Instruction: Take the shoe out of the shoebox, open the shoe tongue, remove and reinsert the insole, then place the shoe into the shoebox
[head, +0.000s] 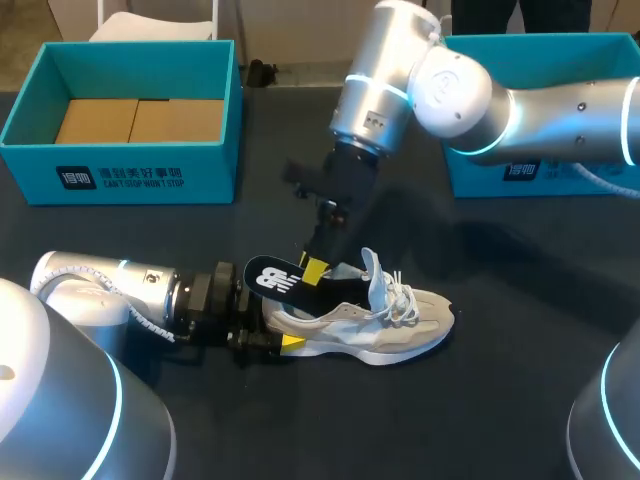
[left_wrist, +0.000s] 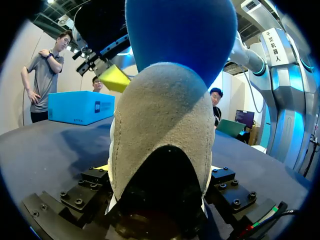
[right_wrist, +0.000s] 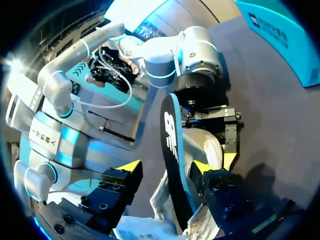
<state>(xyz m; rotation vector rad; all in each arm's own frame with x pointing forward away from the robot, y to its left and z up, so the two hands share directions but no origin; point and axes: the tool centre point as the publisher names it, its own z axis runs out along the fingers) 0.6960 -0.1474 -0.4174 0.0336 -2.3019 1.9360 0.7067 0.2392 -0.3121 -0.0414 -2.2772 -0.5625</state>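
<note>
My left end effector (head: 280, 328): clamped on shoe (head: 385, 325). My right end effector (right_wrist: 167, 167): apart, straddling insole (head: 272, 277). Hazard: unpinched insole may topple or buckle.

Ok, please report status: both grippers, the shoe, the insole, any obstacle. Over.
Left gripper shut on shoe heel, shoe lying on table. Right gripper open around insole, insole half out of shoe. No obstacle seen.
</note>
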